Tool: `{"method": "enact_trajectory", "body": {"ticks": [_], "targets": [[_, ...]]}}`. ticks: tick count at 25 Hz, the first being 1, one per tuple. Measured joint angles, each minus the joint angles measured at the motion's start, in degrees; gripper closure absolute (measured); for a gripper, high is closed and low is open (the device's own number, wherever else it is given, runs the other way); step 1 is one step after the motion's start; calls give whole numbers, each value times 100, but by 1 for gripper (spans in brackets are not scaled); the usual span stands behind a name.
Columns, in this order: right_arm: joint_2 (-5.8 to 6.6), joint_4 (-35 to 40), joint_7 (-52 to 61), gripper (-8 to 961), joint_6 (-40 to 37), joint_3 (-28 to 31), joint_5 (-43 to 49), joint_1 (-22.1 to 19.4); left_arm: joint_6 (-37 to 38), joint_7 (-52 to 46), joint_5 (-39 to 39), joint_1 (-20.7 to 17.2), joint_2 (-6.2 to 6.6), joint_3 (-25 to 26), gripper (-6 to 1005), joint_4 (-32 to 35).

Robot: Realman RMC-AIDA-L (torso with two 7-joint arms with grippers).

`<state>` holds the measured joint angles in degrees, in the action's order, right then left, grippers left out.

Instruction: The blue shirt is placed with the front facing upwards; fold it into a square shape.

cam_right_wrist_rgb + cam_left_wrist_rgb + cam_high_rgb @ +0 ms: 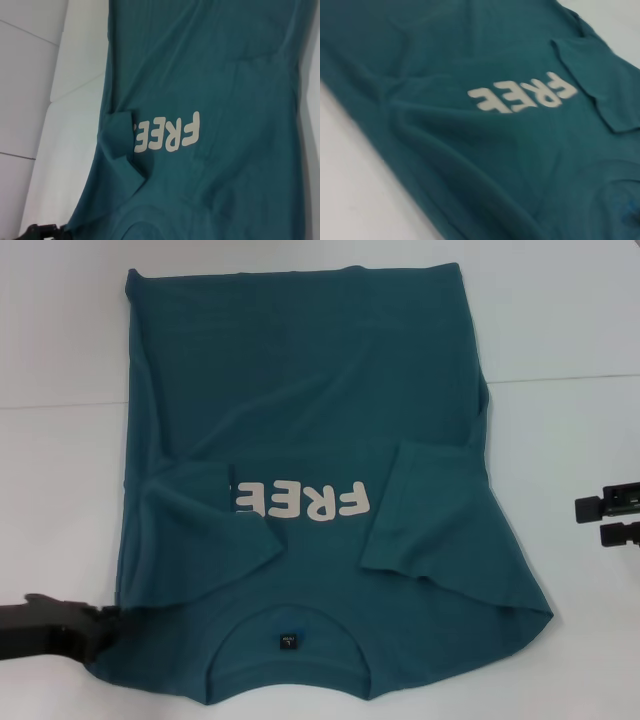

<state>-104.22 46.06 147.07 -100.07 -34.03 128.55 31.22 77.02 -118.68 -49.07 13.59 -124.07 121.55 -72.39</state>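
Lying flat on the white table (570, 330), the blue shirt (300, 420) is seen front side up, its long axis running away from the robot: the collar (288, 615) is at the near edge and the hem at the far edge. The white "FREE" print (300, 501) is read upside down from the head view, so the garment's top points toward the robot. A small dark neck label (287, 642) is seen inside the collar opening. Both short sleeves are already folded inward over the chest: the left-side sleeve (210, 530) is laid over the end of the print, hiding part of it, and the right-side sleeve (410, 510) is laid just beside the print's other end. The body cloth is marked by soft wrinkles toward the left edge.

The left gripper (100, 618) is found low at the near left, right at the shoulder corner of the shirt; whether cloth is pinched there cannot be told, as the fingertips are lost against the fabric edge. The right gripper (608, 518) is held off at the right edge of the table, well apart from the shirt, its two dark fingers parted with a clear gap and nothing between them.

In the right wrist view the left gripper (42, 233) is glimpsed again at the shirt's corner.
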Motion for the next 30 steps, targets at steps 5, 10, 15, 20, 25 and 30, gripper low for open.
{"method": "enact_trajectory", "body": {"ticks": [5,10,15,20,25,30], "targets": [[42,-6,-131,170,44,-2,11,-51,-6,-111,14,-43,7,274,863,-128],[50,-9,-265,173,36,40,13,-140,524,-211,12,13,22,463,777,-405],[68,-10,-405,173,63,112,13,-205,938,-355,-3,121,24,575,564,-567],[70,-14,-475,173,161,233,12,-263,950,-451,-11,82,-3,809,310,-592],[71,-21,-474,174,320,306,12,-291,-194,-864,-22,136,-12,1268,313,-229],[85,-52,-459,174,455,309,12,-270,-1016,-1009,346,339,-11,815,315,274]]}}
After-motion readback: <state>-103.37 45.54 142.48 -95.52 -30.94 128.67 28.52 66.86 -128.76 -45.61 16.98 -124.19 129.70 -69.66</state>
